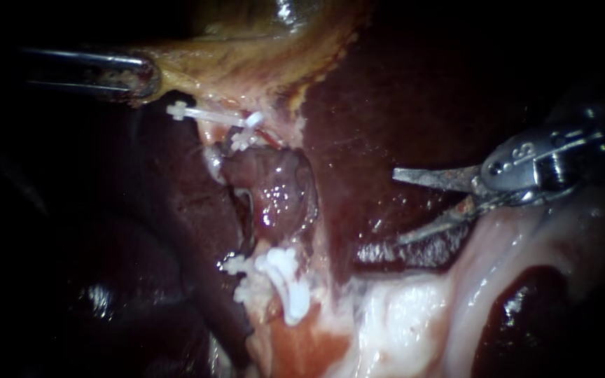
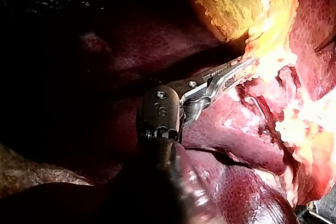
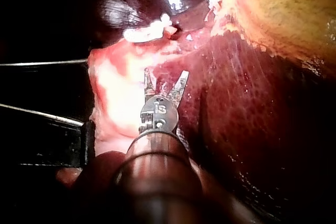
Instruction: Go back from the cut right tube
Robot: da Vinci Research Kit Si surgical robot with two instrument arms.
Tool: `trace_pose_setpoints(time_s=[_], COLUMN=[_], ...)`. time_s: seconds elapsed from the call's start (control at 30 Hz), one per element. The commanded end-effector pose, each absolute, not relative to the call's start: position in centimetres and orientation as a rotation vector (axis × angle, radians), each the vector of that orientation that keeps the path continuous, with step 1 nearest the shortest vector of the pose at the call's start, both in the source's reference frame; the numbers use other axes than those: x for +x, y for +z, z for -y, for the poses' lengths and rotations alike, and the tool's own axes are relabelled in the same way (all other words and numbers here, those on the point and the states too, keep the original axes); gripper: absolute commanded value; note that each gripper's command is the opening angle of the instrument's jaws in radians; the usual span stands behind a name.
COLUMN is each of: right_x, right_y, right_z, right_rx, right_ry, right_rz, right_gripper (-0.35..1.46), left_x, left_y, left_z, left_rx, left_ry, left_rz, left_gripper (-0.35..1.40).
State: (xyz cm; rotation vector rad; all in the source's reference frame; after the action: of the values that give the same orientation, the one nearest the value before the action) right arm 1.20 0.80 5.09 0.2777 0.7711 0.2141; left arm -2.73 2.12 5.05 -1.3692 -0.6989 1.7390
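The right instrument (image 1: 402, 206) holds its blade jaws apart and empty, well clear of the cut tube (image 1: 267, 250). The tube's stump sits at the white clips (image 1: 285, 283), beyond the blade tips. The way back runs along the shaft, away from the clips, while the left instrument (image 1: 134, 77) has its jaws clamped on the gallbladder (image 1: 246, 63).

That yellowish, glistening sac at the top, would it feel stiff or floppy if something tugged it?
Probably floppy: the yellowish glistening gallbladder stretches into a drawn-out tongue where the left tool clamps its edge. Likely slippery too, given its wet shine. Its ragged, frayed border hints it may tear under a hard pull.
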Motion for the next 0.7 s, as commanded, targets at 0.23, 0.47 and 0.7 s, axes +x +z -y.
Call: trace_pose_setpoints(time_s=[0.23, 0.47, 0.7], right_x=[1.19, 1.19, 1.2], right_y=[5.09, 5.1, 5.11], right_z=[-0.78, -0.77, -0.77], right_rx=[0.275, 0.283, 0.294], right_ry=[0.214, 0.208, 0.205], right_rz=[-0.768, -0.764, -0.765], right_gripper=[1.43, 1.43, 1.43], left_x=[-3.01, -3.17, -3.16], left_y=[5.34, 5.49, 5.49], left_z=[-2.07, -2.01, -2.02], left_rx=[-1.387, -1.382, -1.382], left_ry=[1.751, 1.756, 1.756], left_rz=[0.699, 0.718, 0.718], left_gripper=[-0.35, -0.35, -0.35])
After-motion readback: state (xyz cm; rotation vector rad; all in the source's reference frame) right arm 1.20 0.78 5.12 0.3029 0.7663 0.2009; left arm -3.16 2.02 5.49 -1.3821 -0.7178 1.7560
